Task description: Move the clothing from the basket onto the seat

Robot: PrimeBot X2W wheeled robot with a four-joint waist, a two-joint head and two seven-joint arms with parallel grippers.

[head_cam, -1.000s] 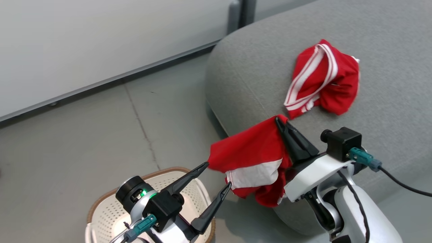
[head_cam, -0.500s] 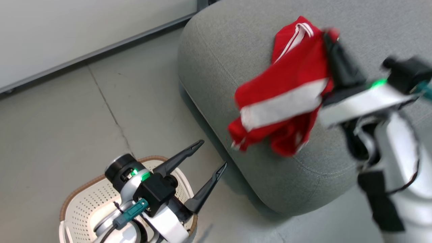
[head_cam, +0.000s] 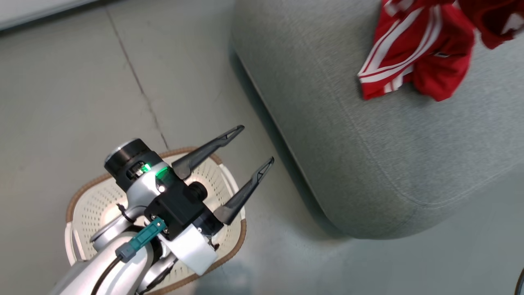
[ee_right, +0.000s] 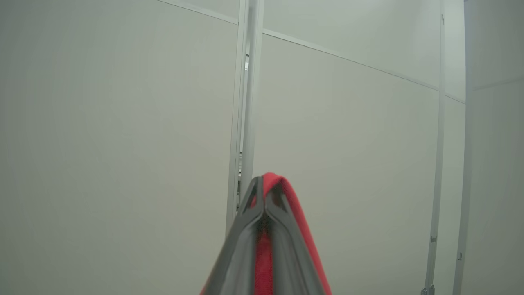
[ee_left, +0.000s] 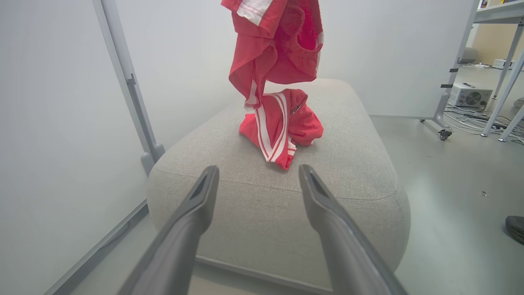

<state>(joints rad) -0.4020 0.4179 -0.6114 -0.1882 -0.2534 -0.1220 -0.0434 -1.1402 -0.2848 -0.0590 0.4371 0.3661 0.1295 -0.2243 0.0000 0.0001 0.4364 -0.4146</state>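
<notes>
A: What lies where?
B: Striped red garment [head_cam: 413, 57] crumpled on the grey seat [head_cam: 368, 164], ahead of the left gripper [head_cam: 256, 143]; second red garment [ee_left: 270, 53] dangles from the pinched right gripper [ee_right: 264, 192].
A: And the basket [head_cam: 88, 207]?
B: Cream, brown-rimmed, upright beneath the left gripper.

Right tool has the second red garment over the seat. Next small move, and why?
Probably lower the right tool a little: the held garment hangs above the seat, over the striped garment lying there, so a lower release should land it softly.

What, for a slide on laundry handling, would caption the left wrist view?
Open left gripper faces the grey seat, where one red garment lies while a second red garment hangs above it.
</notes>
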